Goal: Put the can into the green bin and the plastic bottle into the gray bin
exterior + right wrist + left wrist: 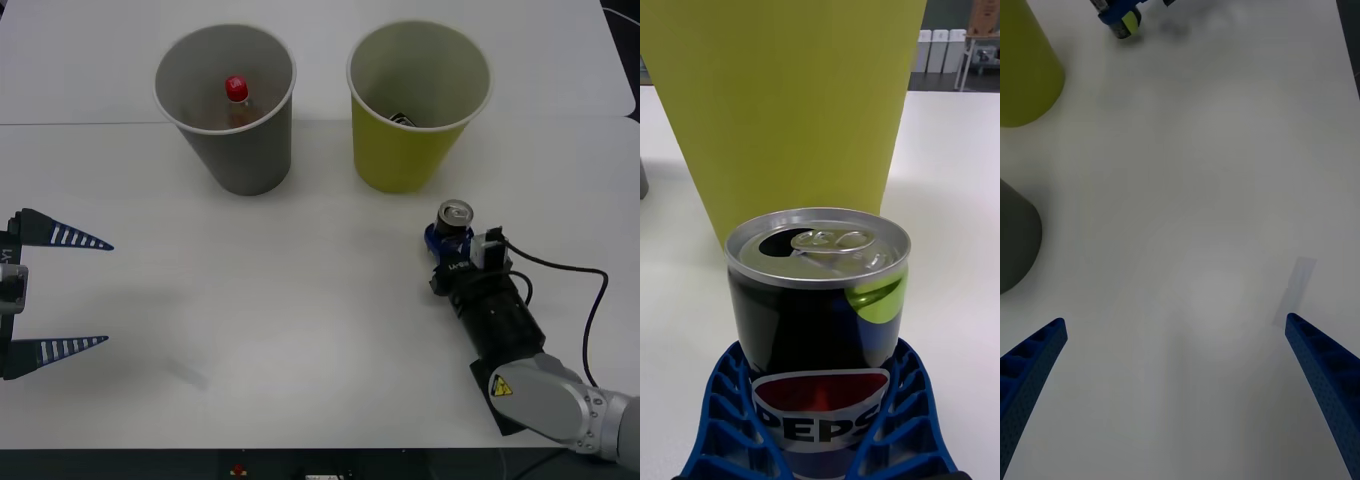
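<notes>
The can [455, 222] stands upright on the white table, just in front of the green bin [412, 150]. My right gripper [447, 240] is shut on the can [816, 315], its blue fingers [722, 420] hugging both sides, with the green bin [782, 112] rising close behind it. The plastic bottle [237, 102], red cap up, stands inside the gray bin [245, 150] at the back left. My left gripper [60, 292] hovers open at the table's left edge, far from both bins; its wrist view shows the green bin [1022, 67], the gray bin [1015, 236] and the can [1124, 21].
A dark object [400, 120] lies at the bottom of the green bin. A black cable [585, 300] loops from the right wrist over the table. A faint strip of tape [1298, 289] marks the table near the left gripper.
</notes>
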